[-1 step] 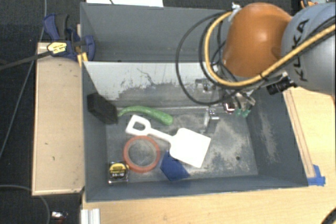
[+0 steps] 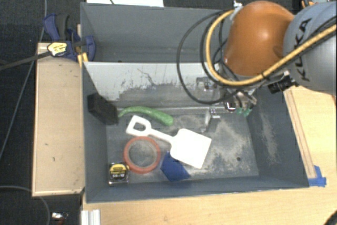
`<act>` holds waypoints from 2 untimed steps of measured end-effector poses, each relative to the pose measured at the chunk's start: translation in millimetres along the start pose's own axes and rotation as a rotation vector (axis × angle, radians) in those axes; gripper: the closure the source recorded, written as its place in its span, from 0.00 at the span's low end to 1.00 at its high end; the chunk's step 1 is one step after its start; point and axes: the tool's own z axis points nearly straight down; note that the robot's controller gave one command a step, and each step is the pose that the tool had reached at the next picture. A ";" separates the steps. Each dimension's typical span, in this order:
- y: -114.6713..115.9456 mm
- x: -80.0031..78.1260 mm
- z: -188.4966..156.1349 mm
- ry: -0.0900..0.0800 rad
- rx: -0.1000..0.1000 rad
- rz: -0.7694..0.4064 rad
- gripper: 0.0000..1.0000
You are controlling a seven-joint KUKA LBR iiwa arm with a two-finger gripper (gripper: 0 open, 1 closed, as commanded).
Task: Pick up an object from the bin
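In the camera view the gripper hangs at centre-right of the bin, under the orange wrist cover. I cannot tell whether it is spread or pressed together. The nearest thing is a white toy shovel. Its blade is just lower left of the gripper and its long axis runs from upper left to lower right. A green pod lies farther left, apart from the gripper.
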 end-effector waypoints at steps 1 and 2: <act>29.4 36.8 145.4 -0.004 -0.002 -0.025 0.00; 36.4 49.1 91.5 -0.012 0.000 -0.101 0.00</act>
